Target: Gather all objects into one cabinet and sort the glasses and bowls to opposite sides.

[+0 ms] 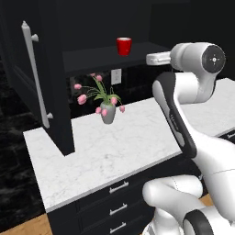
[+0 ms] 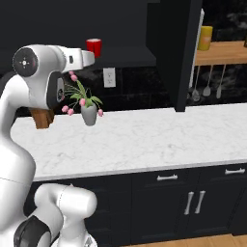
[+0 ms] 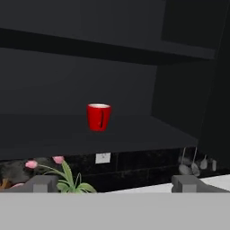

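Observation:
One small red mug stands upright on the dark shelf of the black upper cabinet, alone near the shelf's middle. It also shows as the red mug and the red mug in the base views. The cabinet door with its long silver handle hangs open to the left. My gripper is open and holds nothing. It is level with the shelf and well short of the mug. A brown shape sits on the counter, half hidden behind my arm; I cannot tell if it is the bowl.
A grey vase of pink tulips stands on the white marble counter below the shelf, near a wall outlet. Black drawers run under the counter. To the right, a dark cabinet side, hanging utensils and a yellow jar.

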Controlling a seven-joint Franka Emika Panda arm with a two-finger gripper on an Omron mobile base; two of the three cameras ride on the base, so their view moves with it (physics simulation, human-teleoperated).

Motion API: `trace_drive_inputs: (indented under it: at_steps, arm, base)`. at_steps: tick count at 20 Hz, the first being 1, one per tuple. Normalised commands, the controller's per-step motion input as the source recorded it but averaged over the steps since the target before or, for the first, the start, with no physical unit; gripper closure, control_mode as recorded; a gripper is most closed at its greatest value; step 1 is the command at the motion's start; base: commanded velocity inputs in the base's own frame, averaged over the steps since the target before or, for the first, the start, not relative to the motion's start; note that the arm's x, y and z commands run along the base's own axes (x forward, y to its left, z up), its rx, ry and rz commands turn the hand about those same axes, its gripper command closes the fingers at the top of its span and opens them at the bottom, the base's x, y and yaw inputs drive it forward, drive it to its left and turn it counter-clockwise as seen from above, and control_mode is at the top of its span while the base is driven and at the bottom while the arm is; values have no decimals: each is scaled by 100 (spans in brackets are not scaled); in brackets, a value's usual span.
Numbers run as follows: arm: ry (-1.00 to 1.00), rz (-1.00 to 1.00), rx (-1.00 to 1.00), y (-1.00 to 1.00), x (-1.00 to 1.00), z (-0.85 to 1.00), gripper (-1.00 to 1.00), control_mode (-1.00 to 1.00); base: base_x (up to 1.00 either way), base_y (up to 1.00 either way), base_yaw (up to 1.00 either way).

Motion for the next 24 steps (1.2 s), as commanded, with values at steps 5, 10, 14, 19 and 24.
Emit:
trace_drive_inputs:
  at_steps: [5,10,14,19,24]
  arm:
    - [-5,0,0,0,0,0,-100,-100]
    - [-4,1,0,0,0,0,-100,-100]
    - [-5,4,0,0,26,0,-100,-100]
    - [-2,6,1,7,37,-2,-100,-100]
    - [-1,1,0,2,37,-7,-100,-100]
  base:
    - [0,0,0]
    - [0,0,0]
    - [0,0,0]
    - [0,0,0]
    - [0,0,0]
